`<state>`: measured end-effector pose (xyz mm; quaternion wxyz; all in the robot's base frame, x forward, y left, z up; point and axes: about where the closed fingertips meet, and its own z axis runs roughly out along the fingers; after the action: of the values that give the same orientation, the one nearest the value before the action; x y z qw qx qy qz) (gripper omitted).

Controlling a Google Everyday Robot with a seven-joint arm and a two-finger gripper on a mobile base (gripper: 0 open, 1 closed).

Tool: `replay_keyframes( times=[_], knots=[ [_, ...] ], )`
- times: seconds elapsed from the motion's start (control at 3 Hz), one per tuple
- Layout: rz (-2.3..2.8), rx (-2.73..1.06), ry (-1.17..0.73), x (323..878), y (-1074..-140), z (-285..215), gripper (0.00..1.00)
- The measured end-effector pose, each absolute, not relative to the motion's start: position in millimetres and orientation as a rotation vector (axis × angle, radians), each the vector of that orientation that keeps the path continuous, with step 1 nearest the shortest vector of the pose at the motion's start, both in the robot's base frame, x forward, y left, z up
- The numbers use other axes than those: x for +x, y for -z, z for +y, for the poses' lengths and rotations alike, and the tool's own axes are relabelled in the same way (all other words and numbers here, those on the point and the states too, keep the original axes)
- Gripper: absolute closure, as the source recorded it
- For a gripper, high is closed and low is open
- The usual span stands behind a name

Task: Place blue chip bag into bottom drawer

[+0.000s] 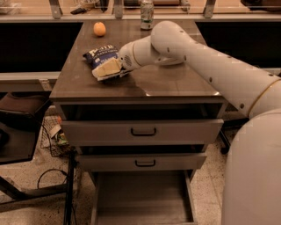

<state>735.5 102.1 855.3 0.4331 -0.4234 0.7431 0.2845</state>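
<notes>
The blue chip bag lies on the brown cabinet top, left of its middle. My gripper reaches in from the right, and its pale fingers are over the bag's near end. The white arm runs back to the right. The bottom drawer is pulled out below the cabinet. Its grey floor is bare.
An orange and a can stand at the back of the cabinet top. Two upper drawers with dark handles stick out slightly. A dark chair and floor cables are on the left.
</notes>
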Motion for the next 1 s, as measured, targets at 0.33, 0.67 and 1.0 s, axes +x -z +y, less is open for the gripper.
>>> replay_keyframes(
  times=[0.33, 0.67, 1.0],
  knots=[
    [1.851, -1.059, -0.712, 734.7, -854.0, 104.8, 0.42],
    [1.851, -1.063, -0.716, 734.1, -852.7, 107.4, 0.65],
    [1.852, -1.067, -0.72, 733.5, -851.4, 110.0, 0.88]
  ],
)
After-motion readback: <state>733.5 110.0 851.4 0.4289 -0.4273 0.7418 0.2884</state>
